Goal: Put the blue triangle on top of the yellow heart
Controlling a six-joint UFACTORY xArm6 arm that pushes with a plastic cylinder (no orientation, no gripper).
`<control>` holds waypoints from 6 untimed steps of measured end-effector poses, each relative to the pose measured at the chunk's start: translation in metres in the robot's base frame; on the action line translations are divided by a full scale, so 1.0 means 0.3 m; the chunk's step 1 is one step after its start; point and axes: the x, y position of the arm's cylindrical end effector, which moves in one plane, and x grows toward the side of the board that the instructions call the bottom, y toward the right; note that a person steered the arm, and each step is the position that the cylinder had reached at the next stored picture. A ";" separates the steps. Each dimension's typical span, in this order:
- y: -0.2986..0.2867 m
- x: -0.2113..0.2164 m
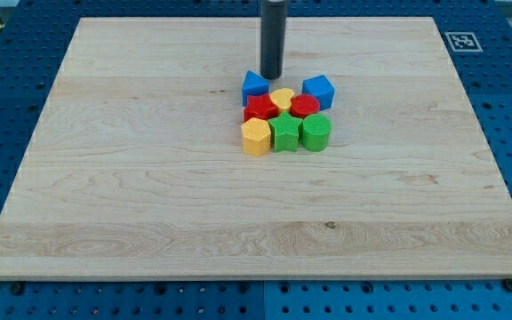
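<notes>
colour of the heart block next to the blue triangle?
Yellow: the heart, clearest in the camera view.

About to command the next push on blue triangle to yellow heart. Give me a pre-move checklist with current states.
1. My tip in view, just above the blue triangle toward the view's top: ok.
2. Blue triangle adjacent to yellow heart, on its upper left: ok.
3. Triangle at the heart's top side: not ok, it sits off to the view's left.
4. Clear path along the heart's top: ok, the blue cube is on the far side.
5. Tip touching triangle: cannot tell.
6. Neighbours packed tight (red blocks, green blocks, yellow hexagon): not ok, may shift.
</notes>
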 end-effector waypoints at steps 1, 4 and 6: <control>-0.125 -0.013; -0.132 0.133; -0.052 0.134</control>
